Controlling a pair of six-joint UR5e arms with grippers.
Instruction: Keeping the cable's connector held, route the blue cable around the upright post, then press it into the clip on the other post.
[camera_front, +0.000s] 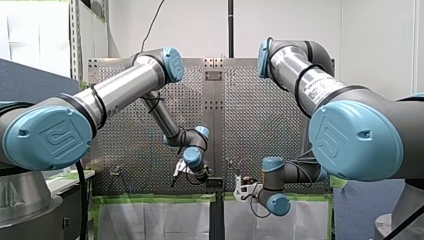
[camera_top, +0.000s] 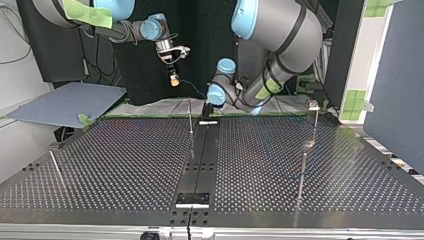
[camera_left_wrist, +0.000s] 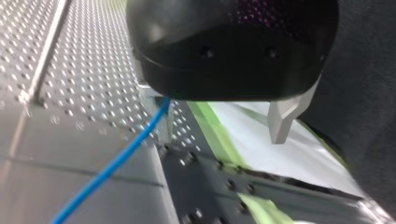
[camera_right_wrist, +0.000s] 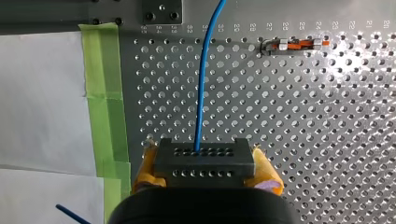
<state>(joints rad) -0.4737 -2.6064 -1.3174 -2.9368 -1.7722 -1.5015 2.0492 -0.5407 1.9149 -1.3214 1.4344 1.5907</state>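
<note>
Looking across the dark perforated table (camera_top: 125, 165) in the top view, I see my right gripper (camera_right_wrist: 204, 156) closed on the grey connector (camera_right_wrist: 205, 168), with its yellow pads (camera_right_wrist: 267, 171) against both ends of the block. The blue cable (camera_right_wrist: 201, 88) leaves the connector's face and runs straight ahead over the holes. It then passes close by one finger of my left gripper (camera_left_wrist: 217, 121), and I cannot tell whether they touch. That gripper's fingers stand wide apart, and the other metal finger (camera_left_wrist: 281, 122) is clear of the cable.

Both grippers hang near the table's far edge in the top view. There, green tape (camera_right_wrist: 106, 93) borders the metal and a white sheet (camera_right_wrist: 42, 102) lies beyond it. A thin upright post (camera_top: 190, 120) stands near the middle of that edge. A second post (camera_top: 315, 125), topped by a clip (camera_top: 313, 104), stands well apart at the view's right.

A grey-blue board (camera_top: 65, 102) rests off the table at the view's left. A dark curtain (camera_top: 200, 50) hangs behind the arms.
</note>
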